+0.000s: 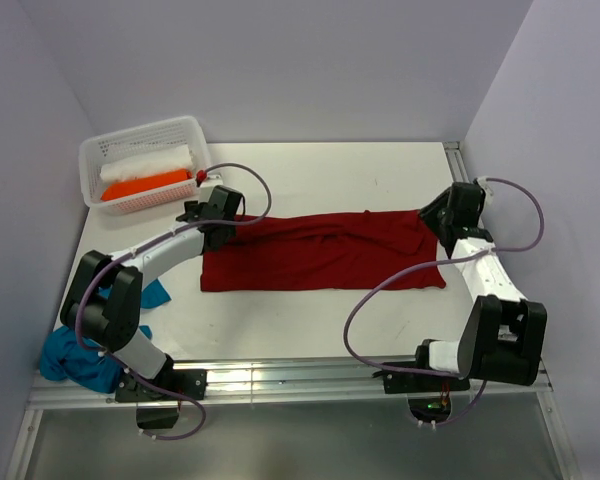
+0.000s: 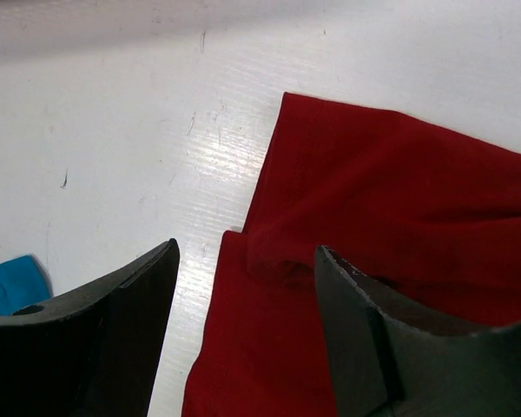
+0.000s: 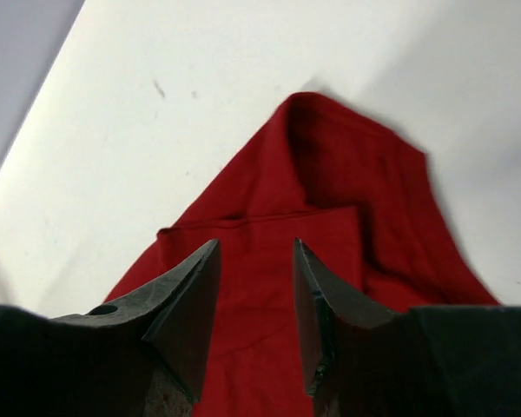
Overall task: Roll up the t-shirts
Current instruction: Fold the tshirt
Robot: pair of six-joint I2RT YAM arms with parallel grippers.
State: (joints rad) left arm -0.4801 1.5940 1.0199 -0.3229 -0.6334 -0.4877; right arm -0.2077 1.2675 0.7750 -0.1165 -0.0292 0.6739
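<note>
A dark red t-shirt (image 1: 320,250) lies folded into a long flat strip across the middle of the table. My left gripper (image 1: 215,215) hovers at its left end, open, with the cloth's corner (image 2: 399,200) lying loose under the fingers (image 2: 247,252). At the strip's right end my right gripper (image 1: 442,215) is open too, and the red cloth (image 3: 330,174) lies flat beneath its fingertips (image 3: 256,248), not pinched. A teal-blue t-shirt (image 1: 75,355) sits as a heap at the near left; its edge (image 2: 13,282) shows in the left wrist view.
A white perforated basket (image 1: 140,130) stands at the back left, holding a white roll (image 1: 145,162) and an orange roll (image 1: 145,187). Walls close in the white table (image 1: 320,170) on the left, back and right. Purple cables loop off both arms.
</note>
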